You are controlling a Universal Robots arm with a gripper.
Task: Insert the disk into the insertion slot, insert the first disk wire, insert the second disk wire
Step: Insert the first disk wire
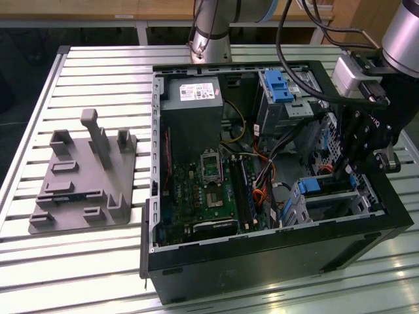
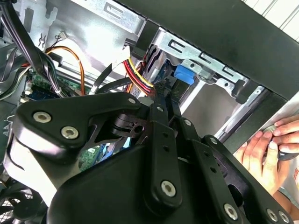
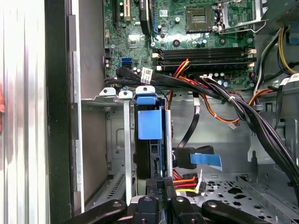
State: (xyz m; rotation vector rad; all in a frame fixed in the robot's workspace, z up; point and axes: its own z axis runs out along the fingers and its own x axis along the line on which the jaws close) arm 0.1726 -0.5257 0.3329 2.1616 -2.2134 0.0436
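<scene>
- Slatted metal table carries the open computer case.
- Insertion slot, lower right in the exterior view, already holds the disk.
- Gripper pinches a wire plug just beside it; first-wire step, I judge, needing square alignment.

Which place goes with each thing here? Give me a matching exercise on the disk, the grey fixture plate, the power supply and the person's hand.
Things:
1. disk
2. grey fixture plate
3. power supply
4. hand

Places:
A. outside the computer case, by its wall
B. in the insertion slot
C. on the slatted table, at the exterior view's left of the case
D. inside the case, in its upper-left corner in the exterior view

Pairs: 1-B; 2-C; 3-D; 4-A
</scene>
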